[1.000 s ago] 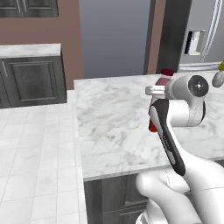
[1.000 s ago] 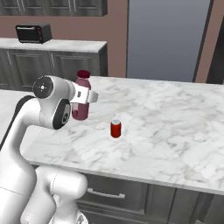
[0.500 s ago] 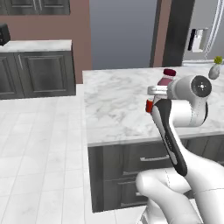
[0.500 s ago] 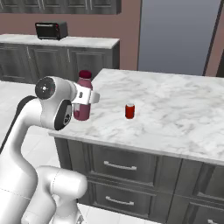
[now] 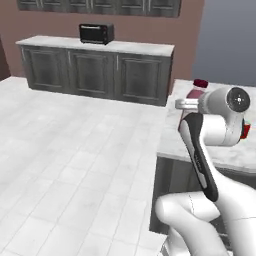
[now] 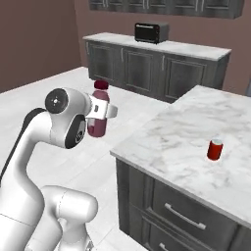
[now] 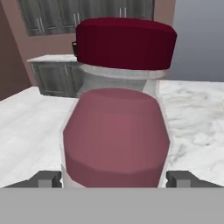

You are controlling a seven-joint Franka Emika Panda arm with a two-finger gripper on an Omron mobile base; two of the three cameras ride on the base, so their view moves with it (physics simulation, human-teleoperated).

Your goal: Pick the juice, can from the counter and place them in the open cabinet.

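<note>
The base has swung round since a second ago; in the left base view the juice [image 5: 196, 95] sits clamped in the gripper [image 5: 186, 104], apparently off the counter [image 5: 175, 140]. In the right base view the bottle hangs upright beside the counter, the can [image 6: 214, 149] standing well apart. In the hand view both wide-set fingers [image 7: 46, 178] flank its body.

Juice [image 6: 99, 113]: tall maroon-pink bottle, dark red cap, pale label band, upright, off the counter [image 6: 181, 142] and in the air beside its corner edge (cap fills the top of the hand view, body [image 7: 114, 135] sits between the fingertips). Can [image 6: 214, 149]: short red cylinder with silvery top, standing upright on the white-grey veined marble counter, well apart from the juice.
</note>
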